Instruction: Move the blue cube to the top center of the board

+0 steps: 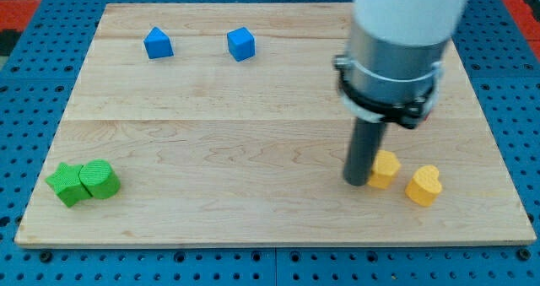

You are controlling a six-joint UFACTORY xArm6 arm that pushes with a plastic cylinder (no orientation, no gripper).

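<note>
Two blue blocks lie far up-left of my tip (355, 183); no pincer here, so no jaw state. The blue cube (240, 44) sits near the worktop (253, 134) top, just left of centre; a short rightward push remains, I judge.

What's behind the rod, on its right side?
A yellow block sits against my tip, its left edge covered by the rod. A yellow heart lies further right, fully visible.

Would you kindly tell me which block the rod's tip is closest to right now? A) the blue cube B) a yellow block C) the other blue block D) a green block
B: my tip sits right beside a yellow block, at the view's lower right.
</note>
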